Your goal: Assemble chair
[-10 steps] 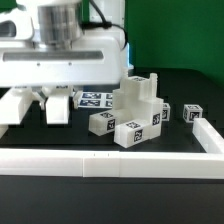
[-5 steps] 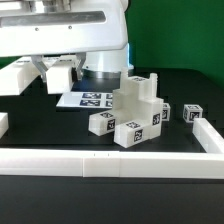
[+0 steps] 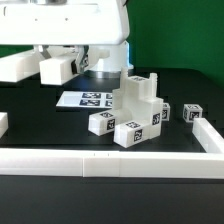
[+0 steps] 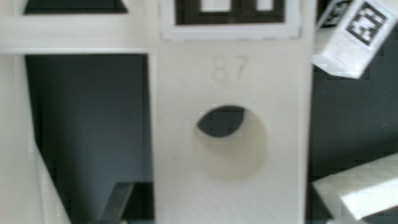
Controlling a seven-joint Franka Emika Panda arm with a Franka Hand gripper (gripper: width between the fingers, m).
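The two-finger gripper (image 3: 45, 66) is seen above the black table (image 3: 40, 135), at the exterior view's left; its fingers are closed part-way on a white plastic panel (image 3: 18, 65), which is held clear of the table; in the wrist view an oval hole (image 4: 222, 122) is shown in this panel. The chair (image 3: 135, 112), a joined body of white blocky plastic pieces marked with small square tags, is set on the table, well apart from the gripper, toward the exterior view's right; it is placed just beside the flat white marker board (image 3: 88, 99) and behind the long low white border rail (image 3: 100, 162).
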